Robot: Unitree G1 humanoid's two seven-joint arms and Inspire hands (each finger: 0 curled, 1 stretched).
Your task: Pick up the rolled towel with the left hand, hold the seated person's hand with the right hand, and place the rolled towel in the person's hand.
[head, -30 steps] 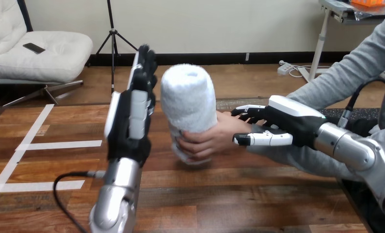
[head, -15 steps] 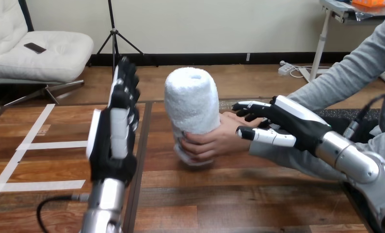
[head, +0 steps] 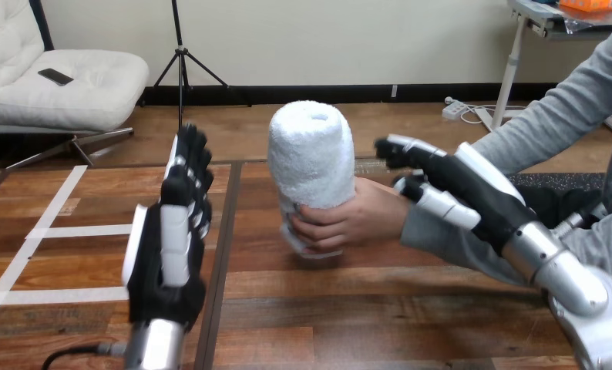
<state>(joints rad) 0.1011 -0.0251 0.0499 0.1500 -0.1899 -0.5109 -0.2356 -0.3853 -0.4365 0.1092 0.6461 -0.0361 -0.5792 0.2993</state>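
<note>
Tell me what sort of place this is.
Probably a robot test bench for care-style handovers: a wooden table marked with white tape strips, the person's hand gripping a rolled towel, and the left robot hand and right robot hand open on either side.

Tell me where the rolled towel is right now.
In the head view the rolled towel stands upright near the middle of the table, its lower part gripped by the person's hand, between the robot's left hand and right hand.
</note>
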